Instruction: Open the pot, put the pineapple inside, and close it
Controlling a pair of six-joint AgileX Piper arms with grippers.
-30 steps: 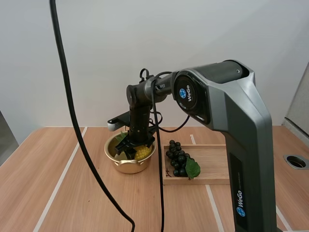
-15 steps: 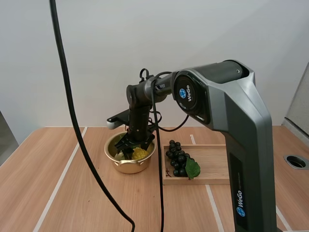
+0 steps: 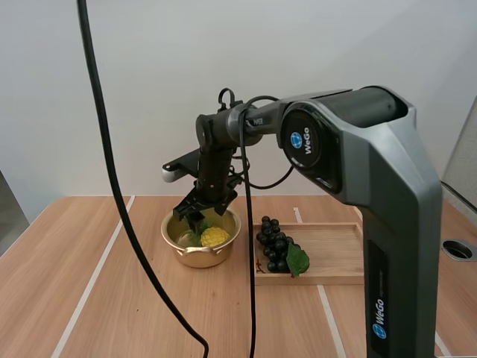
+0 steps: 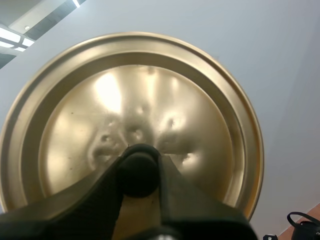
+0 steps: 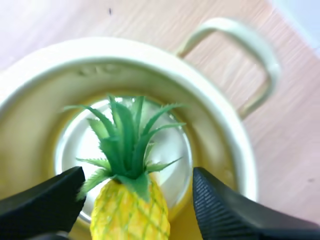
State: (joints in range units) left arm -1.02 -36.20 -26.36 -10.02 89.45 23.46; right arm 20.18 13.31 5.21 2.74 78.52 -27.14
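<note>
WeGo-marked right arm's jaws stand apart over pineapple; left jaws clamp lid knob.

Lab — robot arm, wooden table

Pineapple in pot — grapes on tray just right

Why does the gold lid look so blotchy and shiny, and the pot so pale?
Left wrist view: the lid mirrors light as bright streaks, warped by its dents. Right wrist view: glare washes the pot to cream around the pineapple. High view: softer, even light, so the pot looks gold.
</note>
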